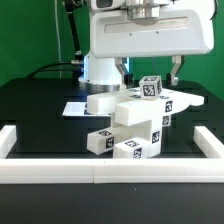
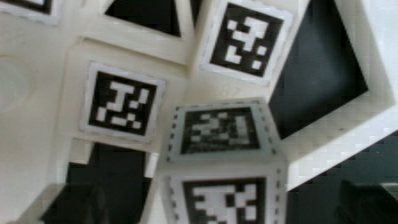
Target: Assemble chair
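The chair parts are white blocks with black-and-white tags, piled in the middle of the black table (image 1: 40, 110). A small tagged cube (image 1: 150, 88) sits on top of the pile. Long bars (image 1: 130, 115) lie under it, and a flat plate (image 1: 187, 100) lies at the exterior view's right. Two more tagged blocks (image 1: 100, 142) (image 1: 137, 150) sit at the front. My gripper (image 1: 150, 72) hangs just above the cube, open and empty, its fingers (image 1: 123, 70) apart on either side. The wrist view is filled with tagged part faces (image 2: 222, 130) seen close up.
White border rails run along the front (image 1: 110, 172), the exterior view's left (image 1: 8, 140) and right (image 1: 214, 140). The marker board (image 1: 74, 108) lies flat behind the pile at the left. The robot base (image 1: 100, 70) stands at the back.
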`<action>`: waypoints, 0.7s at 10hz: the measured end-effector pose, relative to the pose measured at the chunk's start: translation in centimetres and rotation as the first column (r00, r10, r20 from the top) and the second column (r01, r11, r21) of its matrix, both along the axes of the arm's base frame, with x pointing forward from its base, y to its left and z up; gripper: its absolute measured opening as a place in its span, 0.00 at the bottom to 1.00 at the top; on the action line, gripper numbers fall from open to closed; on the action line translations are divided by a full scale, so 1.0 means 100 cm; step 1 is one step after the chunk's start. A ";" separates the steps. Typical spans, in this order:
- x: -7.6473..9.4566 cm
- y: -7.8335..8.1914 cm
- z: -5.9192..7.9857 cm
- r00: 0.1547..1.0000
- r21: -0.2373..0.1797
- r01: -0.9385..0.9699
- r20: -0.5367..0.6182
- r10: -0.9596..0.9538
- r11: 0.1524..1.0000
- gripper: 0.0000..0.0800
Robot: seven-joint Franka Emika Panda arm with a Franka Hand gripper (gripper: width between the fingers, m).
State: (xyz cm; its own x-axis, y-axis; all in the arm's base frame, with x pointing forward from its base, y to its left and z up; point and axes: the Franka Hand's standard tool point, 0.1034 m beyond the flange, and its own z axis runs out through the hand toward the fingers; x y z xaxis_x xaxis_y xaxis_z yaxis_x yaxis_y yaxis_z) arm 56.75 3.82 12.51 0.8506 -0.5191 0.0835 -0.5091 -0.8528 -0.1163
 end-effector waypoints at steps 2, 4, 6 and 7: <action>-0.005 0.000 -0.004 1.000 -0.002 0.001 -0.010 -0.001 1.000 0.81; -0.006 0.000 -0.005 1.000 -0.002 0.002 -0.012 -0.002 1.000 0.78; -0.006 0.000 -0.005 1.000 -0.002 0.002 -0.011 -0.002 1.000 0.56; -0.006 -0.001 -0.005 1.000 -0.002 0.002 -0.011 -0.002 1.000 0.35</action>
